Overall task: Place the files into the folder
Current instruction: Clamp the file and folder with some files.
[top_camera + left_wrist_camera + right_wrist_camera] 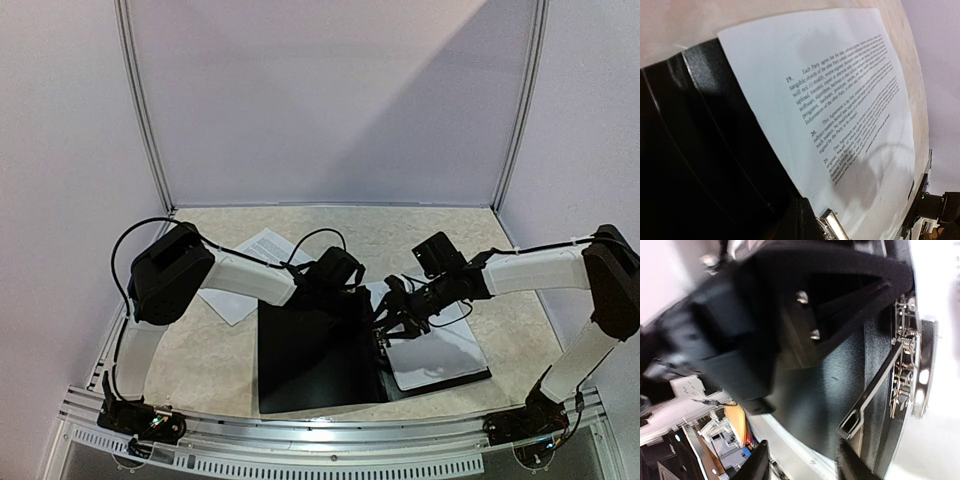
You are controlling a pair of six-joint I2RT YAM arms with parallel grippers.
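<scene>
Gripping the folder cover, left end effector fully closed; right end effector partly open, empty, by metal clip.

files: clause numbers 19; 20; 21 (body text blurry)

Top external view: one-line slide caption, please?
Open black folder on table, white sheet on its right half, left gripper and right gripper meeting over its spine.
</scene>
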